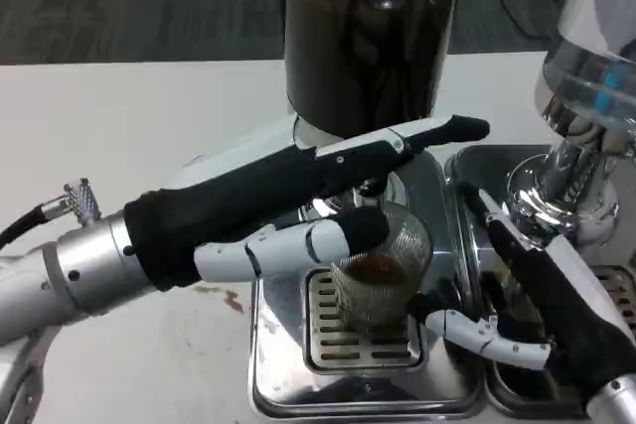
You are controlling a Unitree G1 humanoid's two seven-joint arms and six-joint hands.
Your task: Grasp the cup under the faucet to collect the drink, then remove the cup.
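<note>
Fingers (pixel 338 235) of the left hand (pixel 298 196) reach in from the picture's left toward the glass cup (pixel 383 275): a lower white-and-black finger lies across the cup's near-left wall at rim height, while a longer one stretches above the rim and past it, its dark tip ending near the right edge of the dispenser base. Whether the hand truly clasps the cup or merely rests against it cannot be told from this angle. The cup stands upright on the slotted drip grille (pixel 363 340) of a steel tray (pixel 288 384), directly below the dark drink dispenser (pixel 363 27) and its faucet (pixel 373 186), which the upper finger partly hides; a brown drink shows in the cup's lower part. The right hand (pixel 517 330) sits lower right — its white fingers lie apart, one tip just beside the cup's base on the right, holding nothing. Behind that hand a second, chrome-based dispenser (pixel 586 76) stands over its own tray (pixel 467 161). Both trays rest on the white table (pixel 129 126), where a few small brown stains (pixel 224 295) lie just left of the first tray.
</note>
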